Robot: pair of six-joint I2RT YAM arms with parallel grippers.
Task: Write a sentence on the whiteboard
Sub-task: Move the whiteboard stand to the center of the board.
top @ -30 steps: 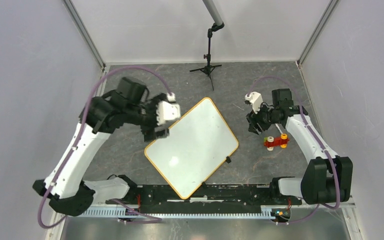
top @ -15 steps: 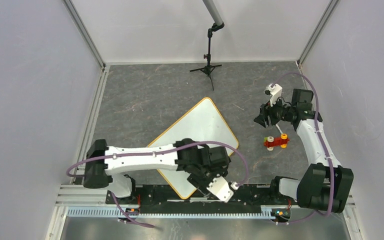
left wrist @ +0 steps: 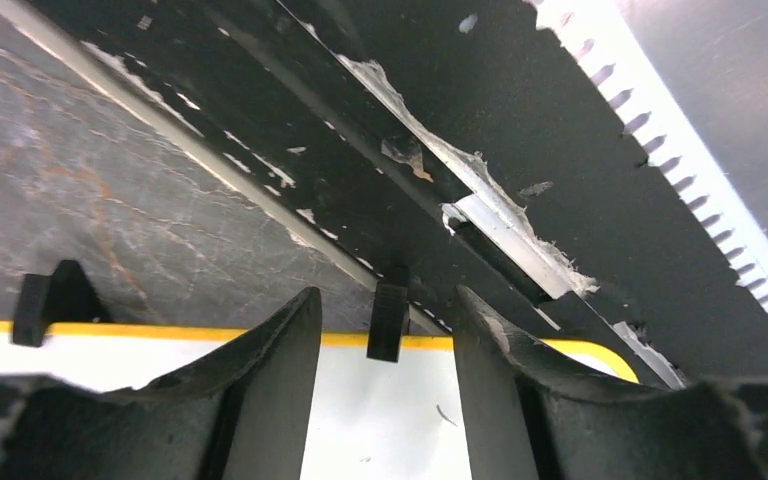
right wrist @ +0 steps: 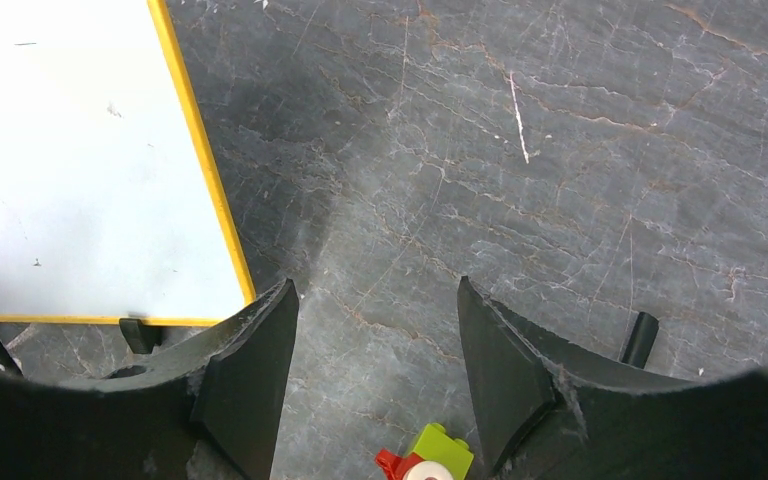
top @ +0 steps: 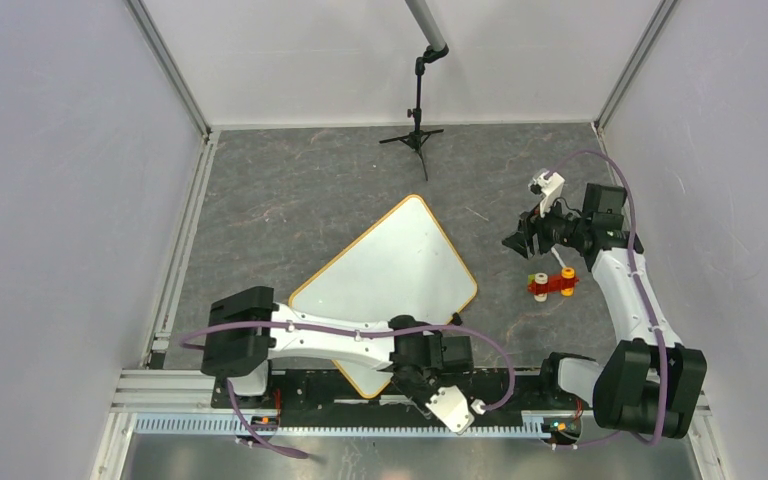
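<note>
Whiteboard (top: 390, 270) edge below left gripper (left wrist: 385, 300), jaws apart, empty; right gripper (right wrist: 375, 285) likewise, over bare table (right wrist: 560, 150).

Left tool (left wrist: 385, 300) and right tool (right wrist: 376, 285) — both agape.

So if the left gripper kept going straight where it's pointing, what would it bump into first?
Probably the small black clip on the whiteboard's yellow edge; it sits right between the left gripper's open fingers. I can't tell how near it is.
</note>
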